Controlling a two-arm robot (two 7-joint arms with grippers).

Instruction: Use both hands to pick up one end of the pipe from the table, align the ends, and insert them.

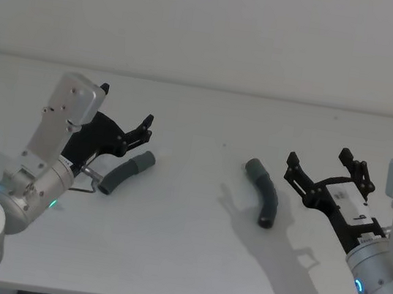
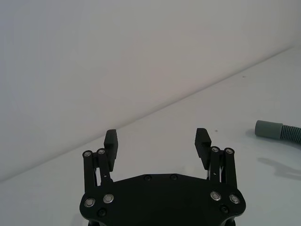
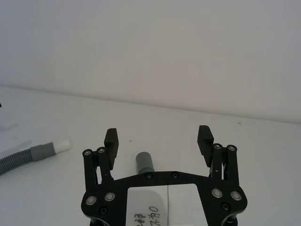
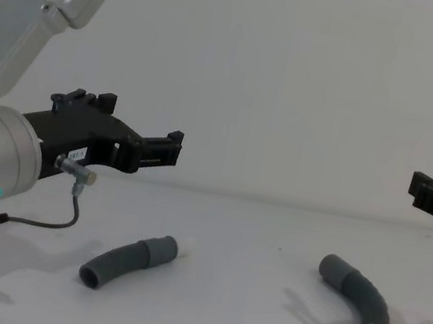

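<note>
The two pipe pieces are lying well apart on the white table [image 1: 179,263]. The white-tipped piece [image 1: 127,172] is on my left, with its white tip [image 4: 182,247] pointing toward the middle. The plain grey piece [image 1: 263,194] is on my right. I am holding my left claw [image 1: 126,105] above the table just behind the white-tipped piece, fingers spread and gripping nothing. My right claw [image 1: 318,156] is hovering just beside the grey piece, near its collar end [image 3: 145,162], also spread wide and empty.
</note>
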